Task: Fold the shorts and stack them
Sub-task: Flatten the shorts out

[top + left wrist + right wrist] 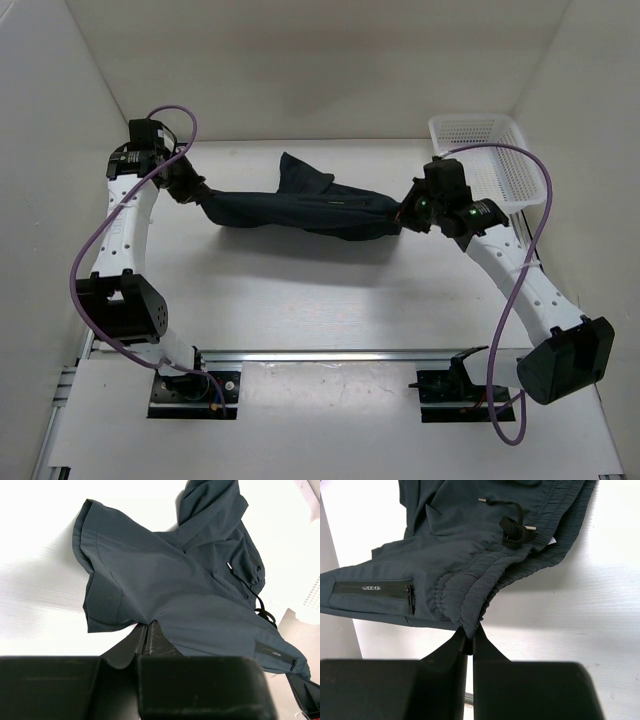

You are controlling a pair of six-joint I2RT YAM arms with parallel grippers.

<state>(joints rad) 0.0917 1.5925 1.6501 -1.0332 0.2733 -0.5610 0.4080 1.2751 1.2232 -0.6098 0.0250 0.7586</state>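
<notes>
Centre frame | shorts (300, 208) span left to right | my left gripper (196, 193) pinches their left end | my right gripper (404, 216) pinches the waistband (470, 602)

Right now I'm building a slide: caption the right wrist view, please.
Right gripper pinching the elastic waistband of the navy shorts, black drawstring just beyond, white table beneath.

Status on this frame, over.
Left gripper shut on shorts. Right gripper shut on waistband. Shorts strung between them, unfolded. White basket beside right gripper.
</notes>
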